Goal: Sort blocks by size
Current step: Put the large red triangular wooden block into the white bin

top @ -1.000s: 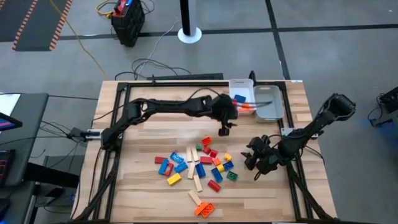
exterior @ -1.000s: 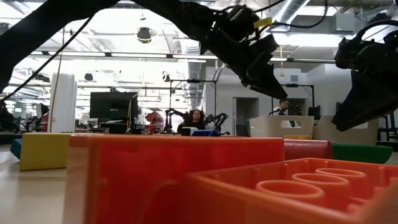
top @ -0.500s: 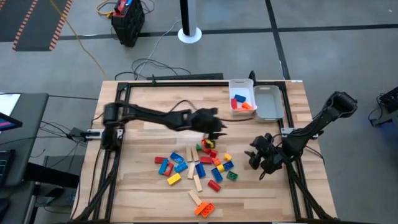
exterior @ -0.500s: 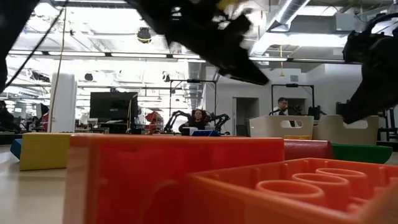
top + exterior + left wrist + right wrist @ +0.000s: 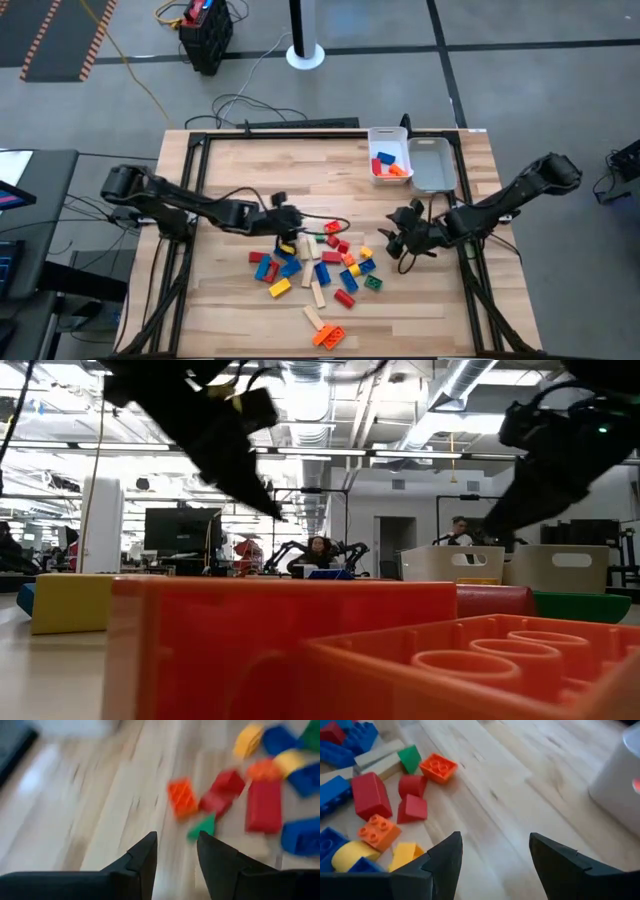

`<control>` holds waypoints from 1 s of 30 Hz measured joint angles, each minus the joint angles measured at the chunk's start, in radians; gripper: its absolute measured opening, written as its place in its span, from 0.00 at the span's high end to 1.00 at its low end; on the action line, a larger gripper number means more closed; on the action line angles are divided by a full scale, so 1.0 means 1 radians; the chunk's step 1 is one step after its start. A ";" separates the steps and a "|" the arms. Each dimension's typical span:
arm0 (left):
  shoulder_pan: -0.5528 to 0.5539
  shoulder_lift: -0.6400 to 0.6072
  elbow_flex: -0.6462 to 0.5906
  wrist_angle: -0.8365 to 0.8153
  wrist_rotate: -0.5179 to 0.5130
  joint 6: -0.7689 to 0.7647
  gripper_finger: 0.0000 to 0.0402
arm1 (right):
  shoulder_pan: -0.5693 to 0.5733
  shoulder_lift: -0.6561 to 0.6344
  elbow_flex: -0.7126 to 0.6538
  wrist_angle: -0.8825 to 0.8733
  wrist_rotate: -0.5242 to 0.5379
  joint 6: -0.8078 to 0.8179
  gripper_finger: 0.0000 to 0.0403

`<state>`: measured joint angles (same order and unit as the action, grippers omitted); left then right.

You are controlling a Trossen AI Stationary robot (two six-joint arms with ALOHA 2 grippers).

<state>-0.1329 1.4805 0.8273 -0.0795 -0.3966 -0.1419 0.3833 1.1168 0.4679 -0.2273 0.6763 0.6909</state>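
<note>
The blocks lie loose on the wooden table's middle: red, blue, orange, yellow and green studded bricks with a few pale wooden bars. My left gripper hovers over the pile's far left edge, slanting down. It is open, with a narrow gap and nothing between its fingers. An orange brick and a green one lie just ahead of it. My right gripper hangs part open just right of the pile, above bare wood.
Two white trays stand at the far right. The left one holds a few blue, red and orange bricks, and the other stands beside it. A dark frame rims the table. An orange brick fills the low view's foreground.
My left gripper has swept quickly from beside the far trays toward the table's left and near side, and now hangs over the pile's far left edge. My right gripper has shifted a little toward the pile and the far edge. The blocks have stayed put.
</note>
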 joint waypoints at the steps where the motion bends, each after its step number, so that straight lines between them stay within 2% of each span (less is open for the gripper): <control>1: -0.006 -0.017 -0.010 -0.049 -0.005 -0.046 0.66 | -0.016 0.000 0.001 0.020 -0.010 -0.036 0.36; 6: -0.059 -0.055 -0.028 -0.287 -0.009 -0.218 0.63 | -0.080 0.000 0.027 0.035 -0.023 -0.167 0.36; 12: -0.168 -0.064 -0.036 -0.454 -0.013 -0.346 0.62 | -0.122 0.000 0.036 0.037 -0.025 -0.264 0.36; 20: -0.378 -0.111 -0.087 -0.538 -0.211 -0.544 0.62 | -0.193 0.000 0.036 0.091 -0.105 -0.359 0.36; 23: -0.425 -0.146 -0.126 -0.558 -0.204 -0.633 0.62 | -0.214 0.000 0.036 0.128 -0.132 -0.400 0.36; 26: -0.439 -0.193 -0.163 -0.558 -0.156 -0.705 0.62 | -0.238 0.000 0.036 0.168 -0.179 -0.431 0.36; 30: -0.434 -0.251 -0.181 -0.550 -0.108 -0.710 0.62 | -0.263 0.000 0.036 0.195 -0.211 -0.438 0.36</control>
<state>-0.5671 1.2298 0.6468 -0.6291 -0.5042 -0.8516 0.1204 1.1168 0.5037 -0.0320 0.4649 0.2527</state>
